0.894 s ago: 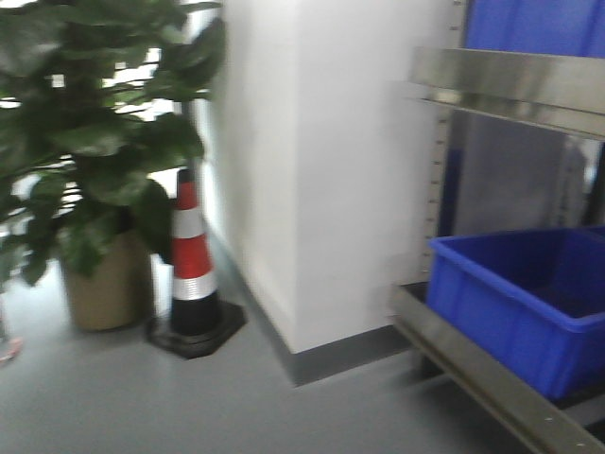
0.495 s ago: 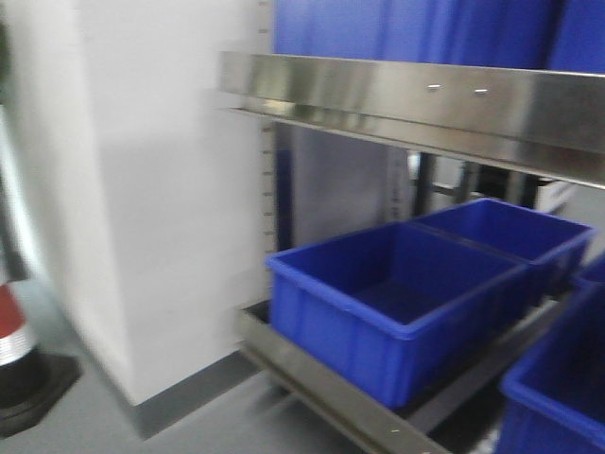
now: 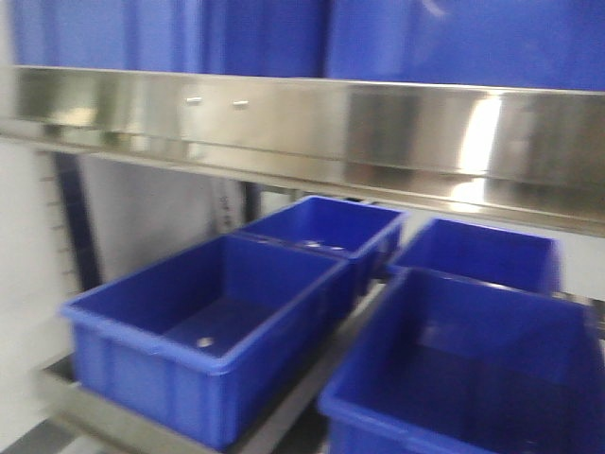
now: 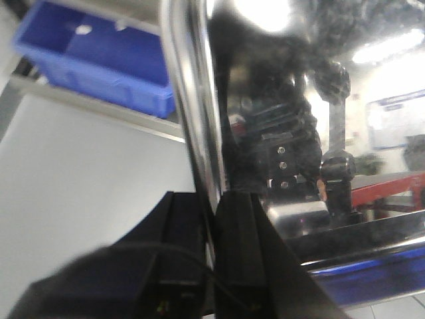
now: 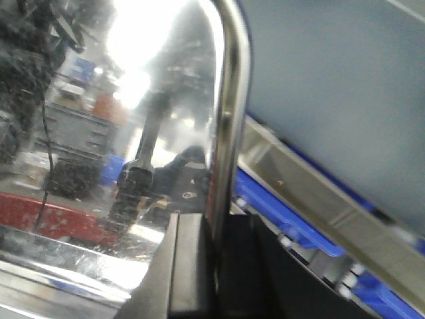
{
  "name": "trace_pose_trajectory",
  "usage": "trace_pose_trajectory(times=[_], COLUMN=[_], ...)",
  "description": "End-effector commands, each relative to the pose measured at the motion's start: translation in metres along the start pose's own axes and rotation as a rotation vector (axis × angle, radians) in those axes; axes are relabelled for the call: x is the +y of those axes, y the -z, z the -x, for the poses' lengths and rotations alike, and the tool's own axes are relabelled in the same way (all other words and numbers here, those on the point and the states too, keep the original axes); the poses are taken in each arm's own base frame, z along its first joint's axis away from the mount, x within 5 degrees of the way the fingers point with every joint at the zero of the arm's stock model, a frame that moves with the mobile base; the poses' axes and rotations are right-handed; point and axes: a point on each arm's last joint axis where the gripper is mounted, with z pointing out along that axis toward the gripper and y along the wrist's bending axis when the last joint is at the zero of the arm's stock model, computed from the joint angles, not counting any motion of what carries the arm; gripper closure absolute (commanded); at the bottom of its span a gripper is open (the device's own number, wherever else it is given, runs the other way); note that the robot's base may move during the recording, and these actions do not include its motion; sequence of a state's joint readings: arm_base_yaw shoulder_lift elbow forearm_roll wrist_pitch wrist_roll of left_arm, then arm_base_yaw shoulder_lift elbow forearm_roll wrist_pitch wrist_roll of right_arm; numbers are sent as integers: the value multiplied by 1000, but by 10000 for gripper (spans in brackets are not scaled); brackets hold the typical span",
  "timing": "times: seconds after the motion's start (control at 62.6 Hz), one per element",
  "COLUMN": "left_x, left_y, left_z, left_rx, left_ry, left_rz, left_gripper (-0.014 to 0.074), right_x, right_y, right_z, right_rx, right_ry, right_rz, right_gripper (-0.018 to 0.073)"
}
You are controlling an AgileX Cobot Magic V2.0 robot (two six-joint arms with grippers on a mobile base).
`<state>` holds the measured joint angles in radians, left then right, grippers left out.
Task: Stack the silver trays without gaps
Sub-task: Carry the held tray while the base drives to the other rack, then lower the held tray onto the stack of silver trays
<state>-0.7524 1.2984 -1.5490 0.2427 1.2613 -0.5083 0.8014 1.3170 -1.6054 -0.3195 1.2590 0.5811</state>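
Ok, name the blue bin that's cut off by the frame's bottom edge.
The front-right blue bin; the other three bins sit wholly above that edge.

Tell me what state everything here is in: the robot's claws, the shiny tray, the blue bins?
left gripper, shut on the rim of a silver tray.
right gripper, shut on a silver tray rim; whether it is the same tray, cannot tell.
blue bins, four, open-topped, sitting on the lower shelf, not held.

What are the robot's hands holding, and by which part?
The left hand and the right hand each pinch a silver tray by its thin rim; whether it is one tray cannot be told.
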Motion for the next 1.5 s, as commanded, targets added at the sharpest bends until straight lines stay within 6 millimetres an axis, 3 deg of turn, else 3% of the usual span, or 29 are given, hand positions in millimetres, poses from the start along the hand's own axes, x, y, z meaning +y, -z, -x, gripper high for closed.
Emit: trace_pose_trajectory(times=[0.0,1.485], left_x=[-1,-1], left_y=[17,17], left_z=[3,3], left_rx=[-54,-54], left_ry=[-12,-12], left_rz=[-39,-39], left_gripper=[645,645], right_x=[-8,-8], right_y=[18,18], right_z=[3,3], right_rx=[-46,-46], right_ry=[3,3], right_rz=[-19,-19], right_gripper=[537,537])
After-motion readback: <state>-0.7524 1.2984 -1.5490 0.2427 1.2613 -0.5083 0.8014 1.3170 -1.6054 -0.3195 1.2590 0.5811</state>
